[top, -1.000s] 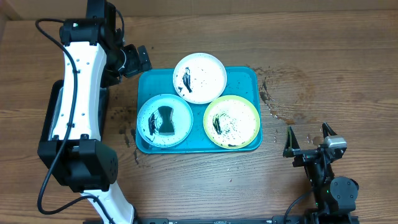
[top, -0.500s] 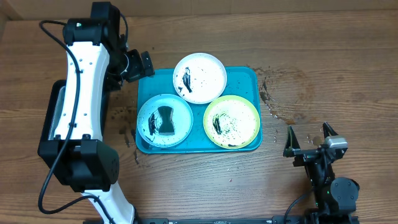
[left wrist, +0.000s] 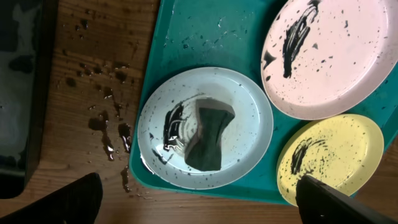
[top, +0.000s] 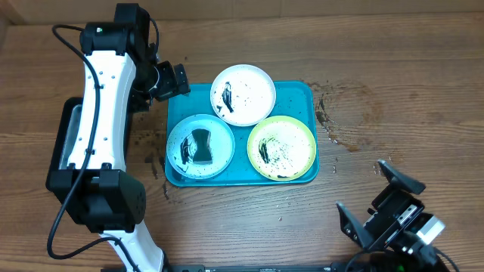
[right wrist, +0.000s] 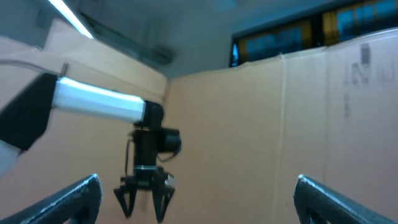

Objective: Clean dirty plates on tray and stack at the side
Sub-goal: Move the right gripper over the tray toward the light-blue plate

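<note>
The turquoise tray (top: 299,94) holds three smeared plates: a white one (top: 243,94) at the back, a light blue one (top: 220,136) front left and a yellow-green one (top: 281,148) front right. A dark sponge (top: 201,145) lies on the light blue plate. My left gripper (top: 172,80) is open and empty above the tray's back left corner. The left wrist view shows the light blue plate (left wrist: 249,124) with the sponge (left wrist: 210,134), the white plate (left wrist: 329,56), the yellow-green plate (left wrist: 336,158) and my open fingers (left wrist: 205,208). My right gripper (top: 372,200) is open and empty, front right, off the tray.
A black tray (top: 63,136) lies under the left arm and shows in the left wrist view (left wrist: 18,93). Dark wet splashes mark the wood left (top: 147,147) and right (top: 333,125) of the turquoise tray. The right wrist view shows its open fingers (right wrist: 205,205) facing a cardboard wall.
My right gripper has turned and shifted toward the front right corner. My left gripper has moved slightly toward the front. The plates and sponge have not moved.
</note>
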Available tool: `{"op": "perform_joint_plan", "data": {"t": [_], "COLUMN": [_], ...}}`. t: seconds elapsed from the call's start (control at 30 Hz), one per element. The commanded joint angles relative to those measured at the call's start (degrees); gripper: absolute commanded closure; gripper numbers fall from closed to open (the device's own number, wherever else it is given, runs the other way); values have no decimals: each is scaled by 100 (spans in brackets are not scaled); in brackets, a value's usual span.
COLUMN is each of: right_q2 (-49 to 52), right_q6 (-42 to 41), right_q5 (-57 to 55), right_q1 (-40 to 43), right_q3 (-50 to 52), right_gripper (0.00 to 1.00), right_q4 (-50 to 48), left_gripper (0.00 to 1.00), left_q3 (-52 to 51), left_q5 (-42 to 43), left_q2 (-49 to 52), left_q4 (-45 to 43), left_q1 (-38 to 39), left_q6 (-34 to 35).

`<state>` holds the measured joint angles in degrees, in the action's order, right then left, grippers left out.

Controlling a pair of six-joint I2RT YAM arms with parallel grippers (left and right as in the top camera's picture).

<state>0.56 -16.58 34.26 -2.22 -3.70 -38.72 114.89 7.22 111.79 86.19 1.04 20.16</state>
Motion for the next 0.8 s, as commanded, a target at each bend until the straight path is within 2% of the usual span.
{"op": "perform_joint_plan", "data": {"t": [0.0, 0.13, 0.2, 0.23, 0.37, 0.43, 0.47, 0.53, 0.6, 0.67, 0.7, 0.77], "right_q2": [433, 1958, 2861, 3674, 4977, 5421, 5755, 6194, 6640, 7112, 7396, 7943], "right_q6": [101, 1180, 1272, 1145, 271, -157, -608, -966, -964, -1032, -1095, -1252], "right_q5": [-369, -155, -131, 221, 1895, 2448, 2581, 2579, 2293, 1279, 553, -389], "right_q1": [42, 42, 42, 35, 35, 24, -2, -127, -376, -774, -1038, -1513], "right_q3": [-1523, -3917, -4981, -5807, -6623, -6631, -6631, -6636, -6642, -6653, -6658, -6658], "right_gripper": [0, 0, 0, 0, 0, 0, 0, 0, 4, 18, 21, 22], "right_q4": [1486, 4817, 6245, 7134, 7560, 7044, 6743, 6540, 6607, 6988, 7248, 7573], "left_gripper": [3, 2, 2, 3, 3, 3, 3, 4, 4, 4, 4, 2], "left_q3": [22, 24, 22, 22, 24, 24, 22, 22, 22, 22, 22, 22], "left_q5": [-17, -17, -17, -17, -15, -15, -15, -15, -15, -13, -15, -13], "left_q2": [31, 31, 31, 31, 31, 31, 31, 31, 31, 31, 31, 31], "left_q4": [17, 17, 15, 15, 17, 28, 42, 42, 42, 42, 44, 46], "left_q1": [11, 11, 11, 11, 11, 11, 11, 11, 13, 13, 13, 13], "left_q6": [-87, -87, -87, -85, -85, -85, -85, -83, -83, -83, -85, -83]}}
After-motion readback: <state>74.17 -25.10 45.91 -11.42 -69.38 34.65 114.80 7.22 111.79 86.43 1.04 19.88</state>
